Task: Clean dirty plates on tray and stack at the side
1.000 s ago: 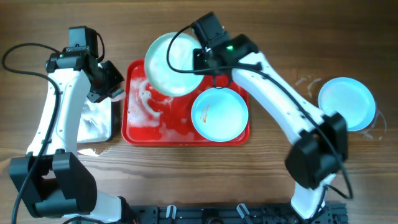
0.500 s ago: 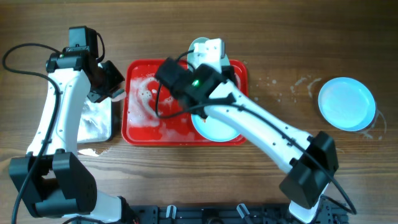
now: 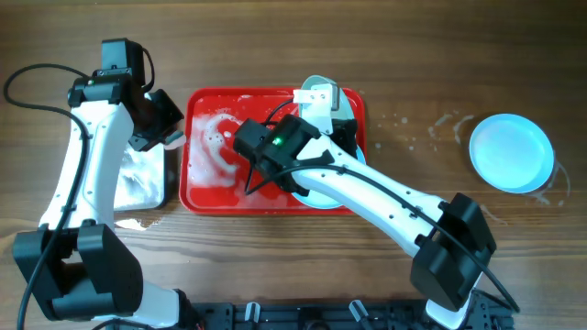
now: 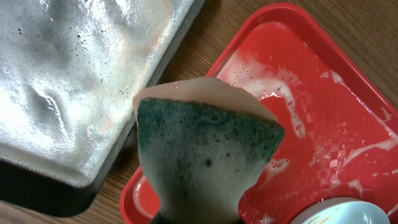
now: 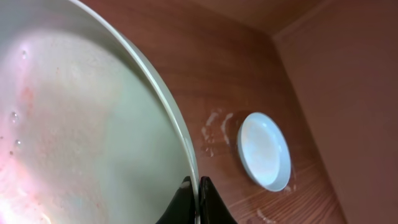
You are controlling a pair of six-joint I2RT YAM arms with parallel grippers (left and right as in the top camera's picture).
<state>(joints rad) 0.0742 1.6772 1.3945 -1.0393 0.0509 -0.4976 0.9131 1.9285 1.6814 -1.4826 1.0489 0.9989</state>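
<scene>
The red tray, streaked with white foam, lies at mid-table; it also shows in the left wrist view. My right gripper is shut on the rim of a light-cyan plate, held on edge over the tray's back right; in the right wrist view the fingers pinch the soapy plate. A second plate lies on the tray, mostly hidden under my right arm; an orange-smeared edge shows in the left wrist view. A third plate lies on the table at the right. My left gripper is shut on a foamy green sponge.
A black-rimmed metal tray with soapy water stands left of the red tray, also in the left wrist view. Water drops lie on the wood between the red tray and the right plate. My right arm spans the tray diagonally.
My right arm has swung in over the tray and turned the held plate from face-up at the back left to edge-on at the back right. The left arm has not moved.
</scene>
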